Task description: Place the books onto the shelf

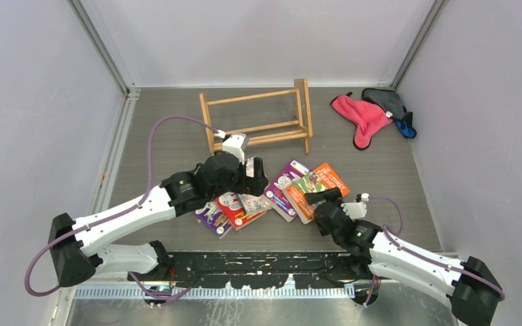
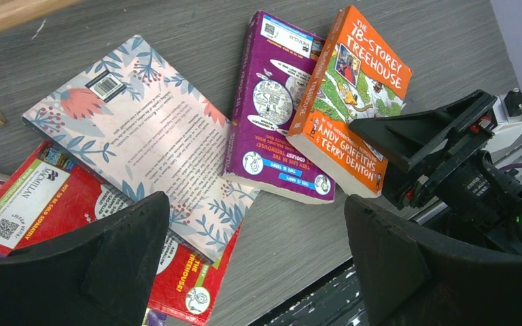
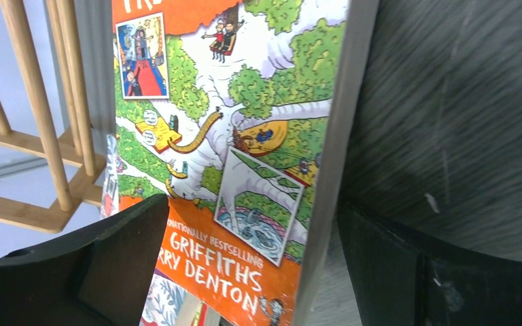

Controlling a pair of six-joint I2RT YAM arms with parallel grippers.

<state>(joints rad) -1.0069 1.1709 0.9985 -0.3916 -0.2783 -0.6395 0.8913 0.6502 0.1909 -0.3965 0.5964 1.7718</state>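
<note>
Closest to me are the two arm bases at the near edge of the bench (image 1: pixel 177 136). From there the left hand (image 1: pixel 257 173) hangs over the scattered books (image 1: pixel 282 190), fingers spread wide and gripping nothing. Its wrist view shows covers that the overhead view blurs: the red book (image 2: pixel 47 197) lowest, the pale floral book (image 2: pixel 136 129) across it, then the purple book (image 2: pixel 272 109) with the orange book (image 2: pixel 353 88) overlapping its right edge. The overhead view shows a fifth book (image 1: pixel 211 219) peeking out at the pile's left, and the shelf (image 1: pixel 258 125) beyond, holding none of them. The right hand (image 1: pixel 325 198) is likewise spread, with the orange book's near end between its fingers; I cannot tell whether they touch it. A pink cloth (image 1: pixel 363 119) and a grey cloth (image 1: pixel 384 102) lie at the far right.
</note>
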